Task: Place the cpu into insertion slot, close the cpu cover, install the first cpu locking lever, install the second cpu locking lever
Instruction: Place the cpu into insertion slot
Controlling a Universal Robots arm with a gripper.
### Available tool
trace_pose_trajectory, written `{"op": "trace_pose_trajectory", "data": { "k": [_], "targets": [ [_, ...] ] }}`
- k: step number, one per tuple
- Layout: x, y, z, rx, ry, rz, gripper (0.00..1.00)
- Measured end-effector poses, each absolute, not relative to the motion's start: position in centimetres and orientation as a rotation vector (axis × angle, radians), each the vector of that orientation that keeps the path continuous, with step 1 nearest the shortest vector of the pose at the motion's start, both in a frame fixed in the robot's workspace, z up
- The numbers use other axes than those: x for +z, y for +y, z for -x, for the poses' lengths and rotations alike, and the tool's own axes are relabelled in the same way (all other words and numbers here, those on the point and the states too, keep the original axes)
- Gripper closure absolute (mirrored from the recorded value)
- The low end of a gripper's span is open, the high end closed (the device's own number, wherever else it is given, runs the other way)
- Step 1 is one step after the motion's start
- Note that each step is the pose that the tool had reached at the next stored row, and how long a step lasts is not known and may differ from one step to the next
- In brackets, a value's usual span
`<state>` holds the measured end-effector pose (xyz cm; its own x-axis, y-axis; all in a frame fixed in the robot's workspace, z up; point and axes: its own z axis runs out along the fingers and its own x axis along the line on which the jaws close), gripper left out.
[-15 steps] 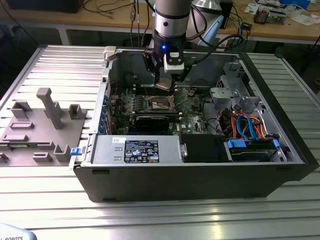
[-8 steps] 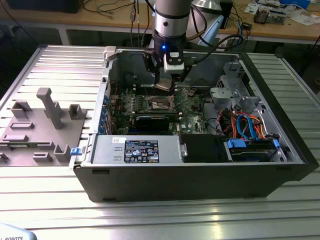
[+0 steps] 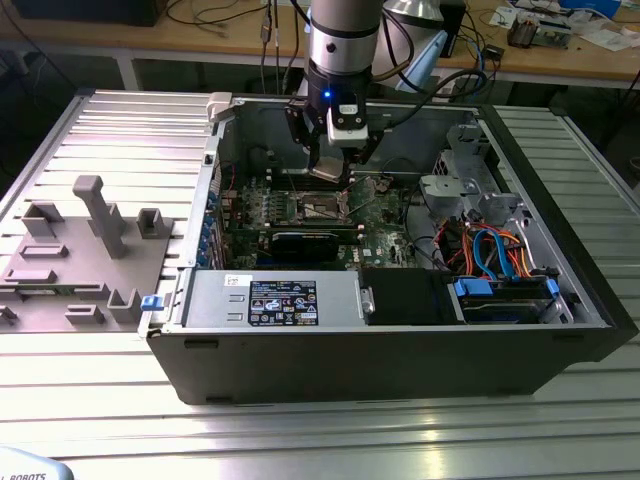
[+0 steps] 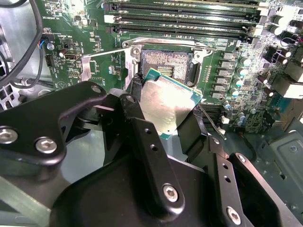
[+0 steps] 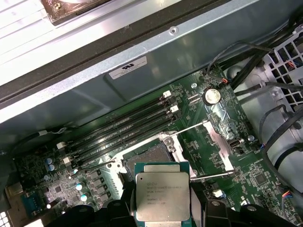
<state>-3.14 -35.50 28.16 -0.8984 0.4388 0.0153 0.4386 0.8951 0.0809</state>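
End effector [image 4: 164, 107] pinches cpu [image 5: 162, 196] by opposite edges, just above open insertion slot [image 3: 322, 208], upper centre of exterior view.

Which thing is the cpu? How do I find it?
Look in the open computer case at the green motherboard. Near its square insertion slot, the black gripper clamps the cpu: a flat silver-topped square, unlike the long black slots.

Cpu [image 4: 166, 100] sits between the gripper [image 4: 164, 112] fingers, above the motherboard [image 3: 385, 240], near the insertion slot [image 4: 165, 61]. Memory slots [image 4: 180, 19] lie just beyond the slot. Case [image 3: 400, 350] rests on the table [image 3: 300, 430], with the fixture block [image 3: 90, 250] at the exterior view's left.
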Motion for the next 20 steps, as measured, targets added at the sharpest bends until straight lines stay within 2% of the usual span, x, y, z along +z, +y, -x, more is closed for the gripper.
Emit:
{"op": "trace_pose_trajectory", "data": {
  "k": [20],
  "targets": [
    [28.13, -35.5, 3.14, 0.122, 3.048, -0.731, 0.45]
  ]
}}
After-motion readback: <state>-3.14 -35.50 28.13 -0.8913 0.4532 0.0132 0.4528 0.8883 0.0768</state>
